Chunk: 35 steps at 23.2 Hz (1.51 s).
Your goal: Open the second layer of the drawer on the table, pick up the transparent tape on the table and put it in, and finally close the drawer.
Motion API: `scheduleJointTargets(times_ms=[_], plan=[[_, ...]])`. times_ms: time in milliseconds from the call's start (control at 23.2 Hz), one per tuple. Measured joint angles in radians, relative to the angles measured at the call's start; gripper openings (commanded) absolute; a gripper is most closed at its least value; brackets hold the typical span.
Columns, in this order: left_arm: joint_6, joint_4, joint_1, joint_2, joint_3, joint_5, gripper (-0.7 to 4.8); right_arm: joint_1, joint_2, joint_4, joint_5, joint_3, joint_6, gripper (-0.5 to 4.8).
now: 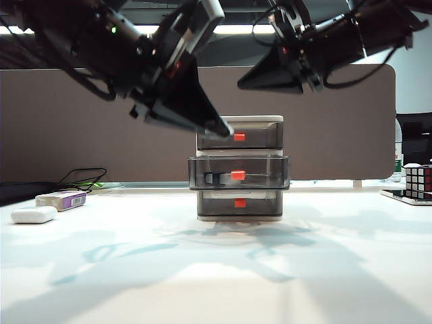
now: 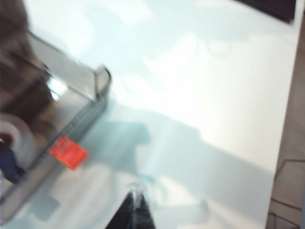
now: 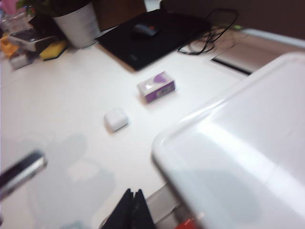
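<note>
The drawer [image 1: 239, 121] stands mid-table with the second layer [image 1: 270, 173] pulled out toward the front. The transparent tape [image 1: 214, 178] lies inside it, its black clip showing through the smoky wall. In the left wrist view the tape [image 2: 16, 136] sits in the open tray behind the red-orange tab [image 2: 69, 152]. My left gripper [image 1: 226, 128] hangs shut and empty by the top drawer's left corner, above the open layer; its tips [image 2: 137, 198] are pressed together. My right gripper [image 1: 241, 85], also shut and empty [image 3: 133, 193], hovers above the cabinet's pale top [image 3: 238, 157].
A white oblong case [image 1: 34, 214] and a purple-labelled box [image 1: 62, 200] lie at the table's far left, with black cables [image 1: 84, 179] behind them. A Rubik's cube [image 1: 418, 181] sits at the right edge. A brown partition [image 1: 101, 121] closes off the back.
</note>
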Motion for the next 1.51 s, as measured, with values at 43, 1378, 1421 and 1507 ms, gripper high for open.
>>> scheduleJointTargets(times_ms=[43,1378,1421,1507], plan=[[0.001,-0.002,0.0,0.013,0.0,0.003,-0.06,0.0,0.009,-0.002,0.007,0.021,0.001,-0.05],[-0.058,0.46,0.005,0.24,0.0,-0.302,-0.06,0.0,0.256,-0.024,0.143,0.238,-0.015,-0.05],[-0.058,0.465,0.006,0.246,0.0,-0.306,-0.06,0.0,0.256,-0.024,0.143,0.238,-0.015,-0.05],[-0.058,0.471,0.011,0.26,0.0,-0.307,-0.06,0.001,0.256,-0.024,0.143,0.238,-0.015,-0.05]])
